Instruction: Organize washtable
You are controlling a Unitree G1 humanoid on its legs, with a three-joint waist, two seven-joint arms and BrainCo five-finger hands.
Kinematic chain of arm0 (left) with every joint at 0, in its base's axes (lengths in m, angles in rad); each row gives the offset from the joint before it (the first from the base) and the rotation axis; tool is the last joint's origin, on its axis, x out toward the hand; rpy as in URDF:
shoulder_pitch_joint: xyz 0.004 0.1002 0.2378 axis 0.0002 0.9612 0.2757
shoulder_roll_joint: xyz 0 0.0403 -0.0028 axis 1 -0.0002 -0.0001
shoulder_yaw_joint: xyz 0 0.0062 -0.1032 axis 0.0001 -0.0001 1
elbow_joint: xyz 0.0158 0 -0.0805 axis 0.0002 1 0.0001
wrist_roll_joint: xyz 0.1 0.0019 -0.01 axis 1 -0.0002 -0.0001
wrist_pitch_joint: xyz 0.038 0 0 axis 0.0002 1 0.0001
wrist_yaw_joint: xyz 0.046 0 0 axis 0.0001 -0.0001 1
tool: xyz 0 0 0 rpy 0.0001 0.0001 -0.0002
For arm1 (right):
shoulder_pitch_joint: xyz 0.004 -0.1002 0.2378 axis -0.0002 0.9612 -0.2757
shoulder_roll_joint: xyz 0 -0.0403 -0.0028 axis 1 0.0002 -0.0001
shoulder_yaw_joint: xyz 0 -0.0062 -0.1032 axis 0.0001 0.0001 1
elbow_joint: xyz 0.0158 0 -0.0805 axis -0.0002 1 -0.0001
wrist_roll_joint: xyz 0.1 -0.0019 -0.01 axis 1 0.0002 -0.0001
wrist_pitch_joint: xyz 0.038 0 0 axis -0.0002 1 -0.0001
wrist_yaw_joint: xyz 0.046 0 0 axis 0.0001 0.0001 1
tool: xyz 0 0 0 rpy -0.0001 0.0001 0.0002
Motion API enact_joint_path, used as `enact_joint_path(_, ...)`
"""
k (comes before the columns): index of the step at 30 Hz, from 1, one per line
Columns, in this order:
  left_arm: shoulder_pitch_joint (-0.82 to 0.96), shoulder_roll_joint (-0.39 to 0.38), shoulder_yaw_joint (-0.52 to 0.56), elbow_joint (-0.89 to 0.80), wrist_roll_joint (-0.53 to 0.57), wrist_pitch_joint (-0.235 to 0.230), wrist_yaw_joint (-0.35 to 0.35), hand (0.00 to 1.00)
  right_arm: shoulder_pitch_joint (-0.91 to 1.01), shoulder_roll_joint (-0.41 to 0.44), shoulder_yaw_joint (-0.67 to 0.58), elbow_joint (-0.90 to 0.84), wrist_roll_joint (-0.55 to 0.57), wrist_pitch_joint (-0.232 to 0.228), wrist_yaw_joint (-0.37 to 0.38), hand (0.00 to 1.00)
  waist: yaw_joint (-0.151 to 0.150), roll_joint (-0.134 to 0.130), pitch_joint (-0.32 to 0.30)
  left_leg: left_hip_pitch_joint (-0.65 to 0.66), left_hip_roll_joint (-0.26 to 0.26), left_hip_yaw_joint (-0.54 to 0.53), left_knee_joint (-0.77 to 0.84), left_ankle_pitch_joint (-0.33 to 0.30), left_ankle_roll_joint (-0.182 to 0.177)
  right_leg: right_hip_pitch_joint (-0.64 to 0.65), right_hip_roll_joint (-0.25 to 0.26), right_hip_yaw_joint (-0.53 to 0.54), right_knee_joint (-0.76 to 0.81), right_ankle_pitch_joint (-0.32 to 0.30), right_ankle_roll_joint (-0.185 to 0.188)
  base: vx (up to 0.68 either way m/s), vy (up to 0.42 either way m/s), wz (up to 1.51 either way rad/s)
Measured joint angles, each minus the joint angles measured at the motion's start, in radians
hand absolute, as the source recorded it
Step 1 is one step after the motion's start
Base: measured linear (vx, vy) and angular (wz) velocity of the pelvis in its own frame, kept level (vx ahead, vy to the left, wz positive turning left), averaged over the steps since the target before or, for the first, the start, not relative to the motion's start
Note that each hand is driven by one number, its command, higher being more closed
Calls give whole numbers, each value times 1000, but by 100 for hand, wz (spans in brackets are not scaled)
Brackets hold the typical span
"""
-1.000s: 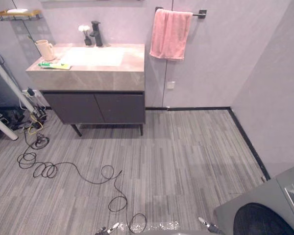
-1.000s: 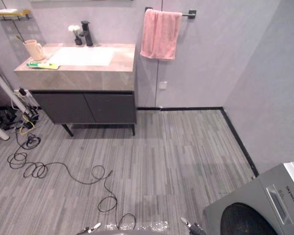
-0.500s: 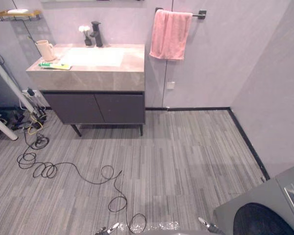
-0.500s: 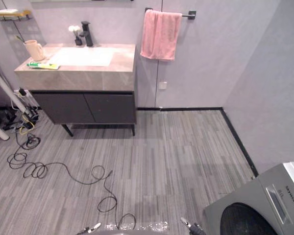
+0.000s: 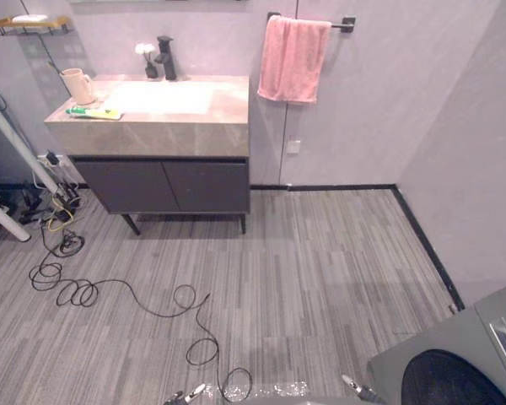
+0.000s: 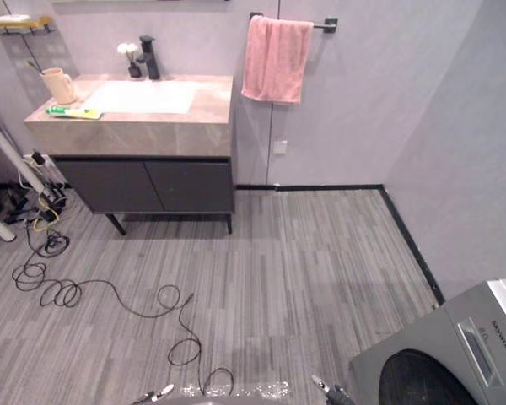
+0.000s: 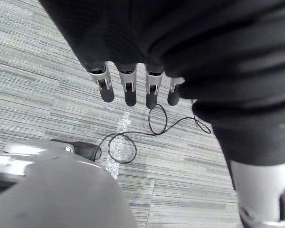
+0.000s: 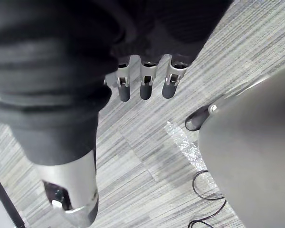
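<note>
Fingers of the left hand [image 7: 130,90] hang straight and relaxed over the grey striped floor [image 7: 33,90], with nothing in them. Those of the right hand [image 8: 146,80] hang the same way, straight and empty, with a grey washing machine [image 5: 455,359] off to that hand's outer side. Far ahead of both hands, toward the left hand's side, stands the bench [image 5: 229,108]. On it, well apart from either hand, a cream cup [image 5: 78,85] stands upright near a green tube [image 5: 93,112] lying flat by the front edge; a black tap [image 5: 165,57] rises at the back. A pink towel [image 5: 292,59] hangs on the wall far ahead of the right hand.
</note>
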Motion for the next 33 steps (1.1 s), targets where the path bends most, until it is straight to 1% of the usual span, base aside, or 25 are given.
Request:
enact_joint_path(6, -1, 1, 0, 0, 1, 0, -1, 0, -1, 2, -20, 0, 2, 2, 0, 0, 0, -2, 1, -8, 0, 2, 2, -3, 4, -11, 0, 1, 6, -3, 3, -1, 0, -1)
enact_joint_path(9, -7, 2, 10, -2, 0, 0, 1, 0, -11, 10, -82, -1, 5, 3, 0, 0, -1, -11, 11, -76, -8, 12, 78, -56, 12, -101, -9, 6, 140, -68, 8, -16, 5, -6)
enact_joint_path(10, -10, 3, 20, -3, 0, 0, 1, 0, -12, 18, -107, -4, 18, 3, 0, 0, -1, -15, 18, -90, -18, 14, 105, -75, 20, -137, -21, 7, 217, -113, 18, 0, 0, 0)
enact_joint_path(11, -10, 3, 34, -3, 0, 1, 1, 0, -10, 22, -117, -6, 26, 3, -1, 0, -1, -25, 26, -91, -24, 17, 116, -86, 27, -150, -29, 8, 257, -136, 29, 0, 0, 0)
enact_joint_path(12, -10, 2, 50, -5, 0, 1, 3, 0, -3, 31, -112, -22, 44, 4, -1, 0, 0, -26, 34, -89, -31, 27, 138, -110, 38, -170, -43, 5, 340, -171, 70, 14, 19, -11)
enact_joint_path(13, -10, 0, 60, -15, 0, 1, 4, 0, 8, 31, -87, -52, 56, 3, 0, 0, 3, -34, 41, -86, -29, 36, 159, -134, 46, -234, -44, 5, 490, -180, 87, 21, 24, -13)
enact_joint_path(14, -10, -1, 75, -18, 1, 4, 3, 0, 13, 34, -68, -70, 67, 2, 0, 0, 0, -30, 47, -86, -27, 35, 178, -149, 47, -278, -44, 1, 588, -177, 92, 54, 15, -9)
enact_joint_path(15, -12, -1, 93, -25, 0, 4, 4, 0, 16, 41, -40, -96, 91, -3, 1, 0, -3, -33, 56, -83, -19, 34, 224, -184, 49, -354, -47, -9, 754, -176, 93, 196, -21, -6)
enact_joint_path(16, -18, -1, 125, -41, 1, 7, 4, 0, 17, 47, -29, -105, 102, -6, 1, 0, 4, -42, 56, -56, 8, 38, 262, -234, 37, -432, -81, -83, 856, -206, 60, 305, -54, -9)
enact_joint_path(17, -26, -1, 127, -45, 1, 7, 4, 0, 13, 51, -33, -108, 103, -8, 1, 0, 2, -44, 57, -32, 22, 38, 254, -248, 22, -457, -102, -129, 802, -211, 55, 401, -81, -22)
enact_joint_path(19, -48, -6, 127, -46, 1, 13, 4, 0, 2, 52, -47, -107, 103, -9, 0, 0, -4, -39, 57, 8, 51, 43, 213, -258, 0, -485, -111, -196, 605, -193, 49, 435, -117, -8)
enact_joint_path(20, -69, -20, 127, -46, 1, 13, 4, 0, -5, 52, -70, -96, 102, -9, 0, 0, -6, -36, 59, 35, 64, 43, 190, -266, -17, -492, -109, -215, 484, -152, 39, 446, -146, 10)
enact_joint_path(21, -79, -31, 127, -47, 1, 13, 4, 0, -11, 51, -86, -88, 103, -8, 0, 0, -7, -31, 63, 56, 75, 41, 175, -271, -26, -493, -106, -219, 429, -124, 31, 514, -194, 21)
enact_joint_path(22, -91, -57, 127, -50, 1, 13, 3, 0, -22, 41, -97, -89, 102, -3, 0, 0, -16, -7, 71, 101, 113, 38, 144, -285, -50, -494, -81, -223, 360, -55, 11, 572, -234, 35)
enact_joint_path(23, -93, -69, 133, -50, 4, 13, 1, 0, -22, 37, -92, -93, 91, 0, 0, 0, -30, 6, 68, 123, 151, 29, 148, -294, -73, -488, -55, -227, 330, 44, -5, 746, -324, 31)
enact_joint_path(24, -98, -82, 165, -50, 13, 15, 0, 0, -30, 36, -100, -88, 85, 2, 1, 0, -30, 17, 62, 126, 186, 20, 175, -289, -93, -478, -33, -246, 353, 74, -44, 679, -307, 22)
enact_joint_path(25, -103, -88, 181, -50, 17, 15, 0, 0, -40, 36, -106, -88, 81, 1, 1, 0, -27, 12, 57, 121, 205, 11, 197, -270, -122, -471, -26, -255, 369, 55, -61, 733, -352, 12)
enact_joint_path(26, -117, -103, 207, -52, 21, 20, -2, 0, -52, 40, -108, -86, 81, 1, 0, 0, -31, 12, 57, 106, 210, -15, 252, -204, -128, -470, -25, -264, 423, 10, -78, 724, -355, 12)
enact_joint_path(27, -110, -113, 214, -64, 21, 20, -2, 0, -52, 34, -107, -90, 81, 0, 2, 0, -32, 15, 57, 89, 211, -22, 348, -131, -90, -457, -25, -270, 490, -24, -103, 697, -344, 16)
enact_joint_path(28, -105, -119, 228, -68, 17, 20, -2, 0, -52, 31, -100, -97, 82, -2, 2, 0, -33, 24, 56, 59, 213, -30, 436, -96, -73, -425, -17, -277, 483, -41, -107, 522, -249, 13)
enact_joint_path(29, -90, -123, 242, -85, 5, 20, -3, 0, -44, 32, -78, -105, 82, -2, 1, 0, -37, 33, 49, 0, 230, -41, 601, -31, -38, -355, 3, -274, 432, -72, -105, 507, -215, 6)
enact_joint_path(30, -71, -127, 244, -116, -2, 16, -2, 0, -36, 31, -34, -121, 83, -6, 1, 0, -27, 37, 47, -98, 259, -65, 852, 15, -25, -269, 47, -253, 351, -105, -122, 745, -280, -30)
enact_joint_path(31, -64, -126, 240, -137, -3, 12, -2, 0, -53, 26, 14, -121, 92, -11, -1, 0, -7, 59, 51, -190, 280, -80, 1052, 10, -32, -198, 92, -225, 298, -112, -133, 727, -257, -54)
enact_joint_path(32, -65, -121, 230, -140, -7, 10, -2, 0, -63, 30, 42, -120, 94, -13, -1, 0, 5, 52, 58, -229, 279, -83, 1123, 9, -32, -164, 105, -210, 280, -115, -139, 675, -230, -65)
enact_joint_path(33, -64, -111, 220, -147, -13, 3, -1, 0, -85, 41, 103, -120, 103, -14, -2, 0, 12, 34, 72, -301, 268, -92, 1215, -4, -40, -100, 113, -187, 248, -118, -142, 414, -139, -41)
